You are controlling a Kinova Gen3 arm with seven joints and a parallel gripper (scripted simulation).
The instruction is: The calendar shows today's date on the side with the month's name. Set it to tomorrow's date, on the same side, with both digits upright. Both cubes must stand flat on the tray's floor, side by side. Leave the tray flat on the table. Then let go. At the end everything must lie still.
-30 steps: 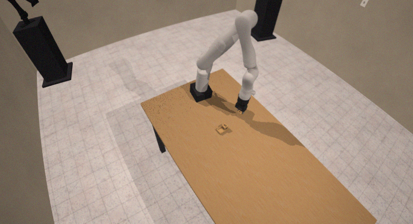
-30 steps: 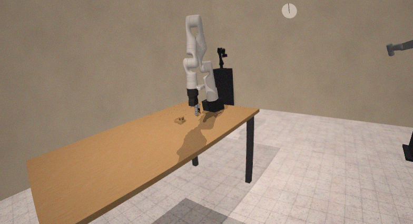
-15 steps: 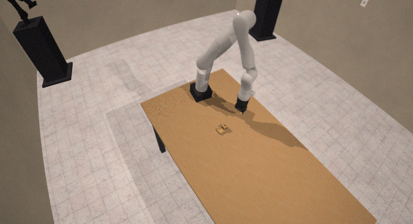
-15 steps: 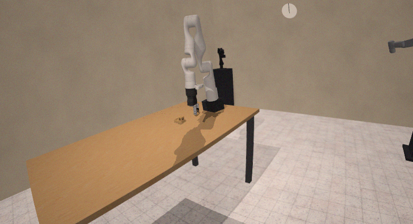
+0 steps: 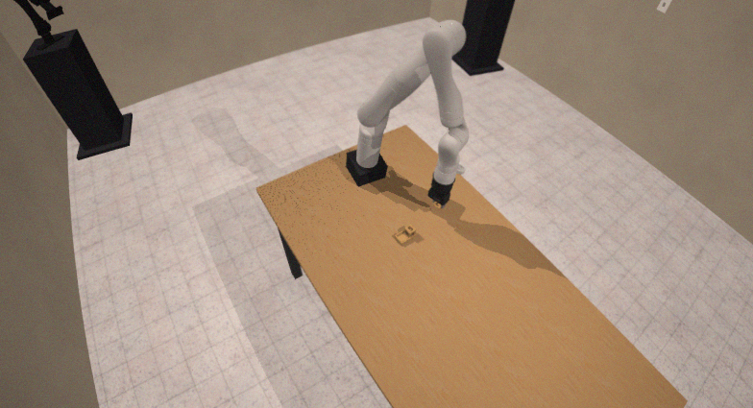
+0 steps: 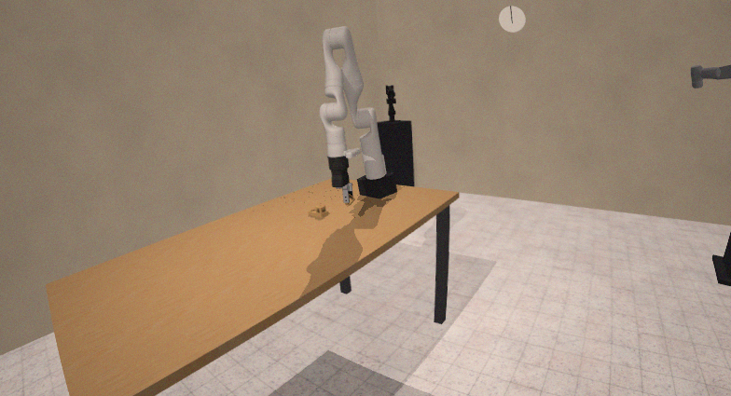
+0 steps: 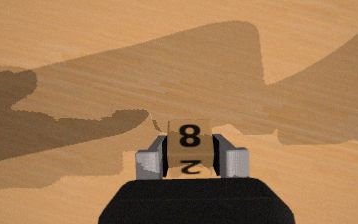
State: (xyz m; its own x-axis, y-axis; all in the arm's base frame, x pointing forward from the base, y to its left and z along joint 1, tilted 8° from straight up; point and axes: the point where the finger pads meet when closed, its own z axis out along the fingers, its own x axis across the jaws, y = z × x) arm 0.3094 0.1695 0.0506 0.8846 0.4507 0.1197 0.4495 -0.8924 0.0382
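My gripper (image 5: pixel 438 202) (image 6: pixel 347 200) (image 7: pixel 189 148) is shut on a wooden cube, its fingers against two opposite sides. In the wrist view the cube (image 7: pixel 190 136) shows a black 8 on the larger face and what looks like a 2 on the foreshortened face nearer the gripper. The cube is low over the table; whether it touches is unclear. The small wooden tray (image 5: pixel 399 240) (image 6: pixel 317 216) stands on the table apart from the gripper. The other cube (image 5: pixel 410 228) (image 6: pixel 322 209) is at one end of it. Its digit and the month's name are too small to read.
The wooden table (image 5: pixel 474 310) (image 6: pixel 194 285) carries the arm's black base (image 5: pixel 366 168) (image 6: pixel 377 185) behind the tray. The gripper is close to one long table edge. The arm's shadow falls across the table around the gripper. Black pedestals stand on the floor, away from the table.
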